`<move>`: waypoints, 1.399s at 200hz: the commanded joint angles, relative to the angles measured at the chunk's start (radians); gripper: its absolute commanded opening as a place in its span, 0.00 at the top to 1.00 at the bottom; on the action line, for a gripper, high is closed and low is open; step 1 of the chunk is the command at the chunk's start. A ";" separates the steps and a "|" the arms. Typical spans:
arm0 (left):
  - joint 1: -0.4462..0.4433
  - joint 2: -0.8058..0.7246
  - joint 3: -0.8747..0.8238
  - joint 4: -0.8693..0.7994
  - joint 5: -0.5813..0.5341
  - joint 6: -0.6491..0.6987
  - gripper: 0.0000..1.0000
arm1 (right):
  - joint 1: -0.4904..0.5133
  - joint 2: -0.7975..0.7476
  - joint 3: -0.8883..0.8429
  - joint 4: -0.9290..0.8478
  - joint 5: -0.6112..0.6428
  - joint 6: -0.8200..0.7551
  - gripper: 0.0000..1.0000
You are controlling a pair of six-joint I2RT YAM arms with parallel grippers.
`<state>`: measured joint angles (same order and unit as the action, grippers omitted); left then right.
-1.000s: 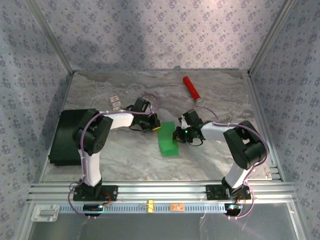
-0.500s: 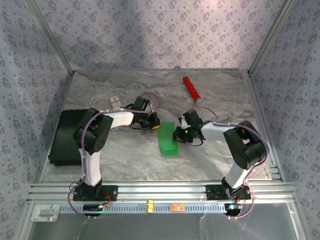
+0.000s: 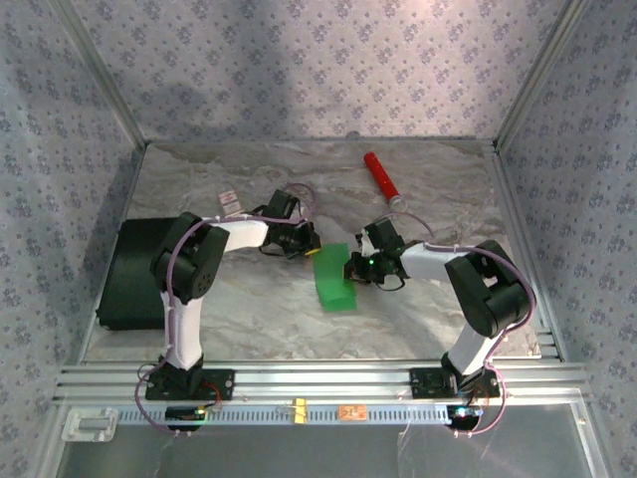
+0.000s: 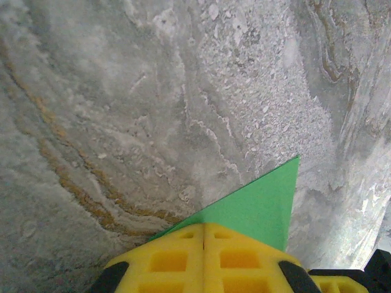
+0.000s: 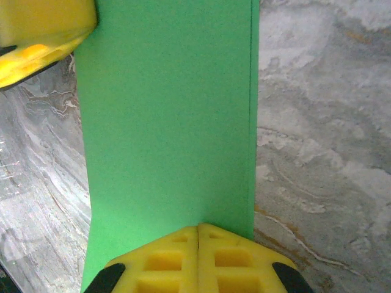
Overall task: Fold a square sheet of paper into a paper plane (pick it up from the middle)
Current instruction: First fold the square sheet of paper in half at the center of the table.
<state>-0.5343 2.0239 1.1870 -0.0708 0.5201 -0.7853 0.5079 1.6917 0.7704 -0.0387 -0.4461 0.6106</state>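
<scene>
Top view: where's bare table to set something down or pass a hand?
Free: near strip between paper and rail; far-left corner behind card; right side past red cylinder. Crowded: centre, where left gripper and right gripper meet at the paper; black box fills the left edge.

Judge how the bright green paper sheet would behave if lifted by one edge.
The thin bright green paper sheet likely flops: its edge curves near the right hand. Probably very light: fingertip pinches by that and the left hand seem to carry it. So thin, it likely buckles if pushed.
</scene>
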 commanded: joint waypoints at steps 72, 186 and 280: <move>0.032 0.014 0.048 -0.047 -0.167 0.023 0.95 | -0.012 0.037 -0.029 -0.128 0.064 -0.035 0.99; 0.030 -0.092 0.108 -0.129 -0.135 0.044 0.94 | -0.013 0.016 -0.045 -0.084 0.084 0.010 0.99; -0.103 -0.327 -0.300 0.184 0.054 -0.213 0.93 | -0.013 0.001 -0.043 -0.080 0.093 0.041 0.99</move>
<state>-0.6193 1.7218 0.9817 -0.0120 0.4850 -0.8879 0.5034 1.6829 0.7635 -0.0303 -0.4305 0.6392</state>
